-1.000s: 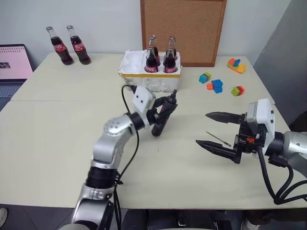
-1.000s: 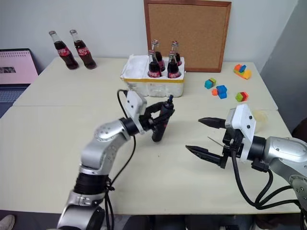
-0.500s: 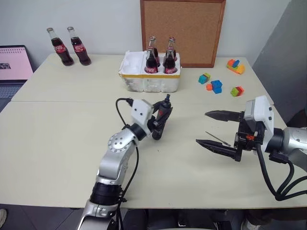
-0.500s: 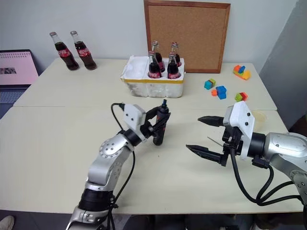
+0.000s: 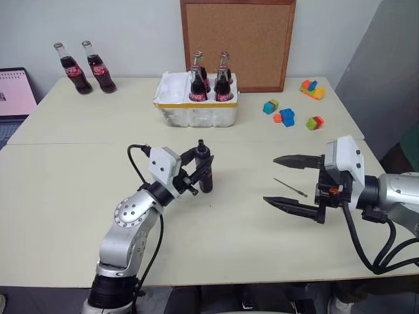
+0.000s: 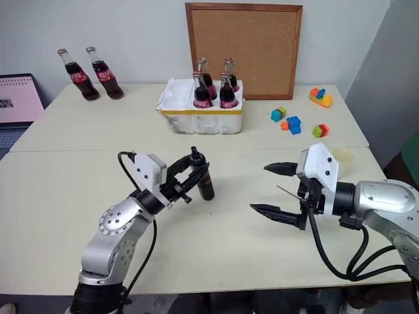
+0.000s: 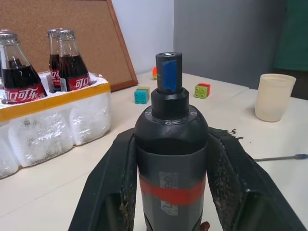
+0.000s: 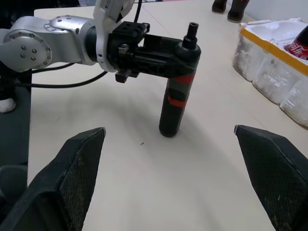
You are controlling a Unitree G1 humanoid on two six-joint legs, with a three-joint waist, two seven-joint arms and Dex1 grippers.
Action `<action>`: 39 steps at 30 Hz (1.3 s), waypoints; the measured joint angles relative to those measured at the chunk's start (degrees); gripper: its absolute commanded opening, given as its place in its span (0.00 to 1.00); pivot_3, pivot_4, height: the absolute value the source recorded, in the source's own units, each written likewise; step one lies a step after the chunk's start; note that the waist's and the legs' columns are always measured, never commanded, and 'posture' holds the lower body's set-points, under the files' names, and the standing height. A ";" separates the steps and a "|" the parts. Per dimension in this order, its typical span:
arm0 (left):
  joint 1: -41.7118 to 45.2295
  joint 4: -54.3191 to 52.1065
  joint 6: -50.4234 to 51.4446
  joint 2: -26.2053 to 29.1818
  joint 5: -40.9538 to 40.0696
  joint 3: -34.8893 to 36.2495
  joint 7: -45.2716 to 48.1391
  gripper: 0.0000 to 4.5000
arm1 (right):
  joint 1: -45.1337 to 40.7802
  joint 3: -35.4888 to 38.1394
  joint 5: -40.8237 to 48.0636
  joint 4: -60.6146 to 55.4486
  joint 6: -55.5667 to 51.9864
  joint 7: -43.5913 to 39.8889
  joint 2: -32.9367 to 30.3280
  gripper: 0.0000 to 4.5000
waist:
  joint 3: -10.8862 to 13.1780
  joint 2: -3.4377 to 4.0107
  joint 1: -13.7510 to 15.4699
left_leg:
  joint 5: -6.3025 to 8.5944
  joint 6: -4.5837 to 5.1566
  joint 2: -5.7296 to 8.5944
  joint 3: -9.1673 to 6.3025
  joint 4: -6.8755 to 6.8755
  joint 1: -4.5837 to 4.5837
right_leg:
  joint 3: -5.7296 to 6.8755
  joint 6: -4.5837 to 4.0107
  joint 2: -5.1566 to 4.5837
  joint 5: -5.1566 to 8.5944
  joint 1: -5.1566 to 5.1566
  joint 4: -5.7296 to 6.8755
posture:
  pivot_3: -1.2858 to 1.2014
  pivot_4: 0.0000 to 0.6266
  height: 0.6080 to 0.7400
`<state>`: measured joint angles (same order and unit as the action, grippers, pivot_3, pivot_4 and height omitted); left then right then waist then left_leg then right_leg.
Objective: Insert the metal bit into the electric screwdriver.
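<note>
My left gripper (image 5: 201,163) is shut on the electric screwdriver (image 5: 205,173), a black cylinder with a red band. It holds the screwdriver upright near the table's middle, bluish tip (image 7: 170,72) up and base close to the tabletop. The metal bit (image 5: 290,187), a thin dark rod, lies flat on the table to the right. My right gripper (image 5: 270,179) hovers over that spot, wide open and empty, one finger on each side of the bit. In the right wrist view the screwdriver (image 8: 178,98) stands ahead between the spread fingers (image 8: 82,163).
A white foam box (image 5: 196,112) with several cola bottles stands at the back centre before a cork board (image 5: 237,39). Two more bottles (image 5: 82,60) stand back left beside a laptop (image 5: 13,91). Toy blocks (image 5: 288,116) lie back right, and a cup (image 6: 342,156) stands near my right arm.
My left arm has drawn the screwdriver to the left and back toward me, still gripped upright. The right gripper has stayed open in place. The view itself has shifted a little.
</note>
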<state>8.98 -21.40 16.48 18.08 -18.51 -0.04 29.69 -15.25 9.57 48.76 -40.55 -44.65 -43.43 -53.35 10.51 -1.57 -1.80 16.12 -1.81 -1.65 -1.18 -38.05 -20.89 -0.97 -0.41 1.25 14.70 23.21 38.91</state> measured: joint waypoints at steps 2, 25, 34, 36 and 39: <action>0.46 0.02 0.91 -0.05 -0.58 0.38 -0.57 0.37 | -0.37 -0.58 -0.61 0.41 0.37 -0.17 0.00 1.00 | 0.00 0.00 0.00 | 0.00 0.00 -0.02 -0.01 0.04 -0.01 | 0.00 -0.03 0.02 0.02 0.03 0.00 | 0.52 0.24 1.00; 10.18 8.62 -2.32 -4.38 2.83 -5.60 -1.47 0.36 | -6.06 -13.49 -18.99 17.96 -6.60 -1.63 -7.25 1.00 | 0.11 -0.10 0.74 | 0.00 0.00 -0.02 0.00 0.04 -0.88 | 0.13 0.03 -0.32 0.03 0.43 -0.83 | 0.52 0.24 1.00; 7.70 8.43 -6.25 -6.46 4.73 -7.06 -1.70 0.36 | -14.74 -25.64 -27.94 31.00 -12.18 -3.50 -4.81 1.00 | 0.07 -0.03 1.65 | 0.00 0.01 0.02 -0.06 0.02 -0.89 | 0.14 0.04 -0.40 0.01 0.44 -0.85 | 0.52 0.24 1.00; 7.51 8.53 -6.71 -6.80 5.07 -7.11 -1.91 0.36 | -15.10 -26.71 -29.49 32.01 -12.24 -4.08 -4.72 1.00 | 0.07 -0.03 1.68 | 0.00 0.01 0.02 -0.07 0.01 -0.89 | 0.13 0.04 -0.40 0.01 0.44 -0.86 | 0.52 0.24 1.00; 7.42 8.68 -7.01 -7.13 5.51 -7.19 -2.19 0.36 | -15.93 -28.95 -31.36 33.77 -13.02 -4.85 -3.93 0.88 | 0.07 -0.02 1.64 | 0.00 0.01 0.02 -0.08 0.01 -0.88 | 0.12 0.04 -0.40 0.01 0.44 -0.84 | 0.52 0.24 1.00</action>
<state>16.40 -12.72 9.47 10.95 -13.00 -7.22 27.50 -31.17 -19.37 17.40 -6.78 -57.67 -48.28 -57.28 10.57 -1.59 -0.15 16.12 -1.79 -1.63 -1.26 -38.04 -21.76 -0.85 -0.37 0.85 14.71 23.65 38.07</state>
